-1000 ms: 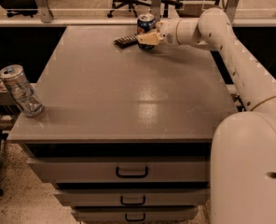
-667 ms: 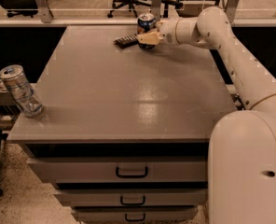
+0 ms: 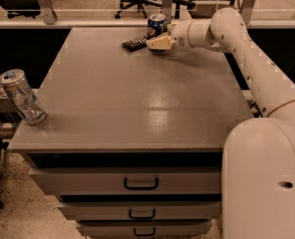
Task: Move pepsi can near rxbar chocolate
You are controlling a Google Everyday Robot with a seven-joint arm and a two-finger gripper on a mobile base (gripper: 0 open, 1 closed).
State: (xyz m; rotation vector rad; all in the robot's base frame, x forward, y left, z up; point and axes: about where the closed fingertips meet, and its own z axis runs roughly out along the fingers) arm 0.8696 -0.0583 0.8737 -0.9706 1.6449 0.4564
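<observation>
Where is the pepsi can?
In the camera view, the pepsi can stands at the far edge of the table, right of the rxbar, behind the gripper.

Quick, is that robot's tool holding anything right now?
Tool: far side of the table, by the pepsi can and rxbar chocolate; grip cannot be told.

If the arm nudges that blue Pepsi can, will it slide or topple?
Probably it slides: the pepsi can stands upright on a smooth table, and the gripper sits low by its base. A higher push might tip it; its round body would then likely roll.
</observation>
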